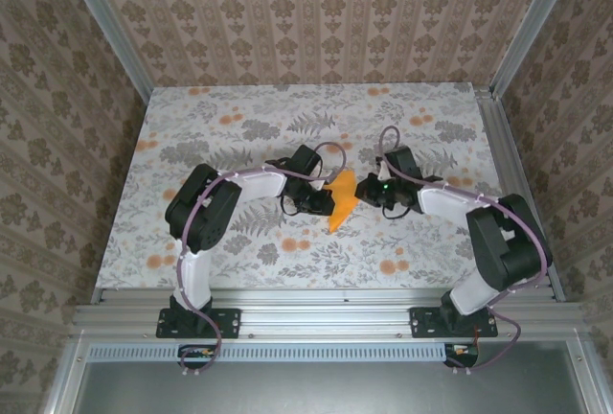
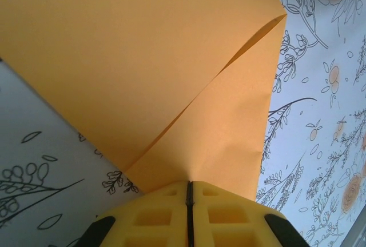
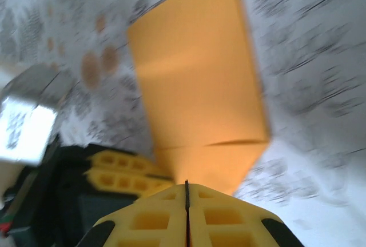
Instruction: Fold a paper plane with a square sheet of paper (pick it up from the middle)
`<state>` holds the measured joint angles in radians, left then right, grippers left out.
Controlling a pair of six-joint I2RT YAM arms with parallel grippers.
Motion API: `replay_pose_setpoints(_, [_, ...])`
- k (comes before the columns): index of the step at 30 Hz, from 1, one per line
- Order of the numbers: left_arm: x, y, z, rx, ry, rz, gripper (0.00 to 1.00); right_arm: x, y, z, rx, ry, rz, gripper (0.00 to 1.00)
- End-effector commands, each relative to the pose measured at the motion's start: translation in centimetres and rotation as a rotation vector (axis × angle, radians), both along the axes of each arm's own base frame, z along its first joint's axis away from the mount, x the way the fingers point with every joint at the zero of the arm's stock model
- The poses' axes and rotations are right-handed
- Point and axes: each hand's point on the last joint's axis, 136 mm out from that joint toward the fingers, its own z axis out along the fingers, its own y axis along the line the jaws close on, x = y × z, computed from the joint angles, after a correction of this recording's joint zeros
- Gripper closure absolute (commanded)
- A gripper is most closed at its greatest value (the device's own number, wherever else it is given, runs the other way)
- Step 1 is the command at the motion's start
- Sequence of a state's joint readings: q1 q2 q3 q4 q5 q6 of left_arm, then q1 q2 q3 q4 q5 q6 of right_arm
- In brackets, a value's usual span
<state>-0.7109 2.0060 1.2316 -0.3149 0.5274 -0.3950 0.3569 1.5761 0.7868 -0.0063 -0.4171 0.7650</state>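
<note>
The bright orange sheet of paper (image 1: 340,204), folded into layers, lies between both arms on the middle of the table. My left gripper (image 1: 324,199) is shut on its left edge; in the left wrist view the paper (image 2: 171,70) spreads up from the closed yellow fingers (image 2: 154,215), with a diagonal fold line across it. My right gripper (image 1: 367,191) is near the paper's right side; the right wrist view shows the paper (image 3: 200,81) running away from the fingers (image 3: 223,218) with a crease near them. The left gripper's yellow fingers (image 3: 123,170) appear at the left there.
The table wears a grey floral cloth (image 1: 239,126) with small orange flower prints. Patterned walls and metal frame posts (image 1: 503,146) enclose it. Both arm bases sit on the near rail (image 1: 316,323).
</note>
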Motion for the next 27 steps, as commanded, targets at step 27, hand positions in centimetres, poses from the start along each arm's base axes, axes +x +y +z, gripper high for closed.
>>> replay_pose_setpoints(27, [-1.6,3.5,-4.5,0.166,0.100,0.019,0.91,-5.8,4.1,-6.5,0.009,0.254,0.084,0.92])
